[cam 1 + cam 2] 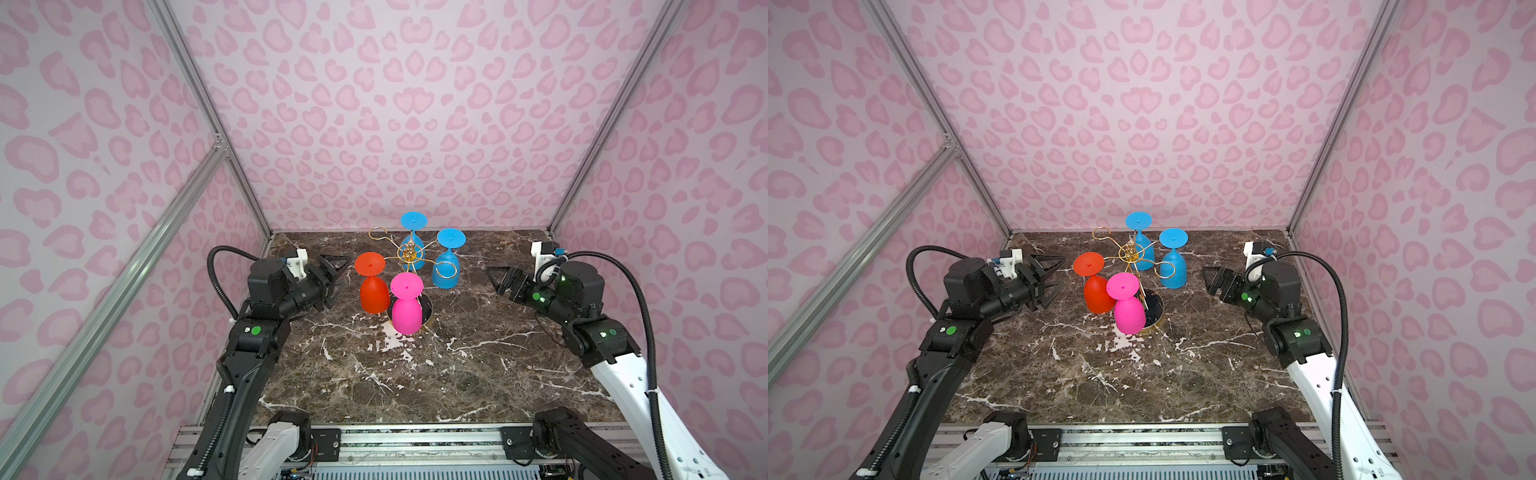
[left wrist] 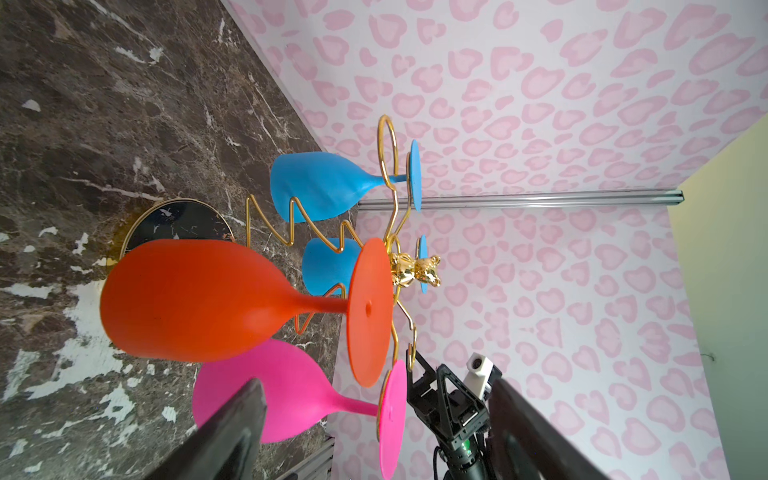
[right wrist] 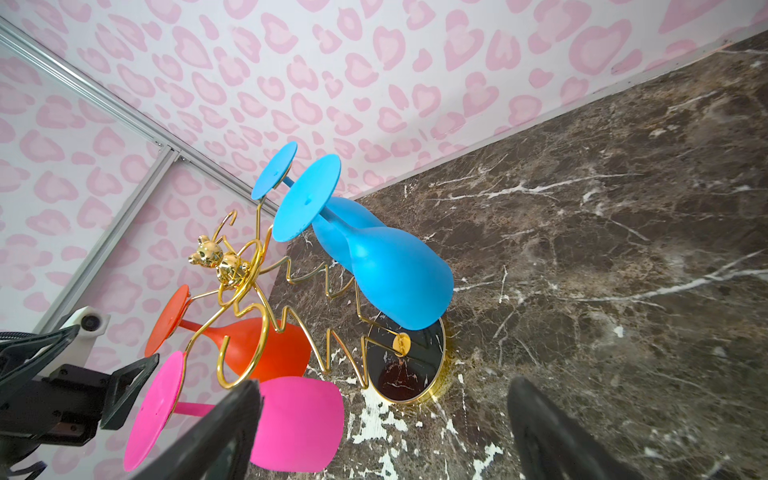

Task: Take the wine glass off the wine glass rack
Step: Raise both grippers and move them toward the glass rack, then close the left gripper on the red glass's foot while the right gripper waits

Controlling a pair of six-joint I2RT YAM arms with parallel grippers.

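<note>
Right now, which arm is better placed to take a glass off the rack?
Probably left: the open left gripper is beside the orange glass; the right gripper stands farther from any glass.

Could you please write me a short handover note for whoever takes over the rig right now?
Left gripper: jaws open, empty, beside the orange glass, not touching.
Right gripper: jaws open, empty, apart from the front blue glass.
Wine glass rack stands toward the back of the table; orange glass, pink glass, front blue glass and rear blue glass all hang upside down on it.
Done: no glass removed.
Left: grip one, probably the orange glass, and slide it off its loop.
</note>
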